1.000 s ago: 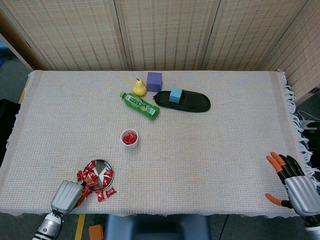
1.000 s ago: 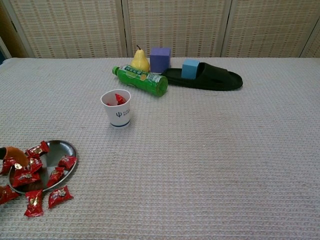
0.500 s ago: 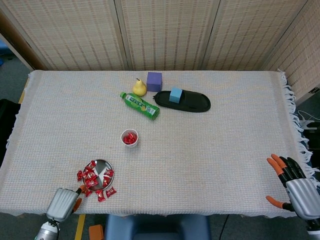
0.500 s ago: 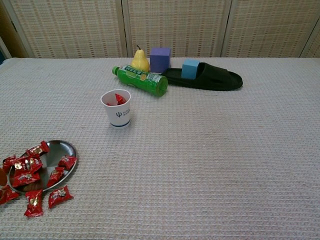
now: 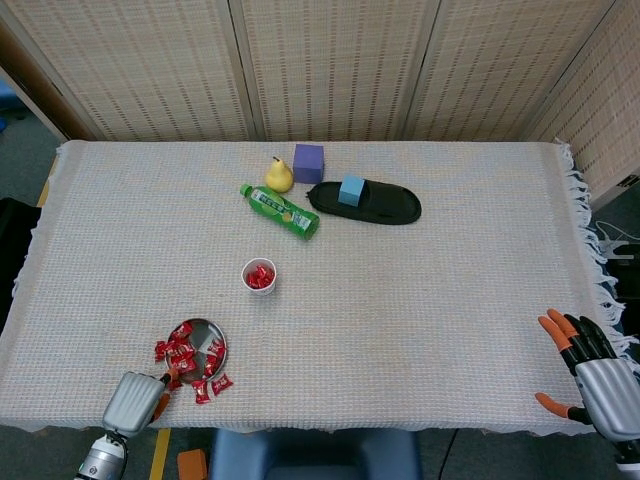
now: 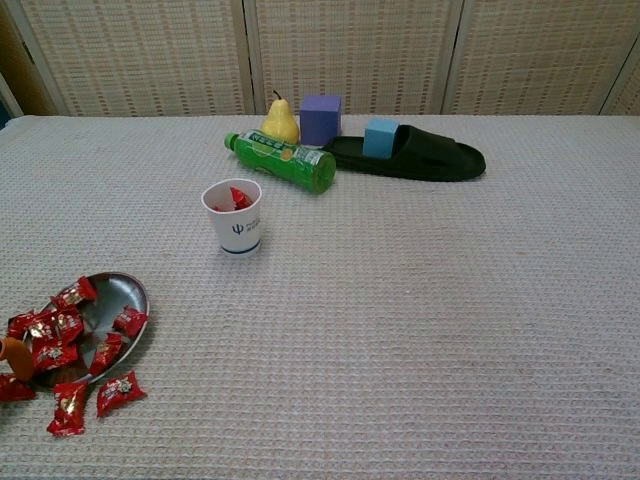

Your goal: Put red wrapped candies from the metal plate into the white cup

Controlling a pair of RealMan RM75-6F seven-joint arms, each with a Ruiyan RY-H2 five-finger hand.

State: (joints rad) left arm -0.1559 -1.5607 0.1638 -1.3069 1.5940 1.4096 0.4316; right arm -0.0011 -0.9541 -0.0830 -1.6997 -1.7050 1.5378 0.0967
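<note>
Looks like the plate point(image 6: 128, 292) has tipped since a moment ago: in the chest view its far-right side is lifted and it sits at a slant, and the left hand point(image 5: 133, 402) is back up against it after pulling away. A bunch of red candies point(image 6: 62, 327) are on the plate, with a few spilled on the cloth just in front of it. The cup point(image 6: 233, 215) stands a bit further up the table and already has some red candies inside.

My read is it's mid-pick, trying to get hold of another candy. I can't tell if the left hand's fingers have anything; only an orange fingertip shows at the plate's edge. Next it needs a clean pinch on one candy, then a short carry to the cup.

The right hand point(image 5: 592, 370) hangs off the near right corner, fingers spread, holding nothing.

Heads up: the plate sits close to the table's near edge. The path to the cup looks open.
</note>
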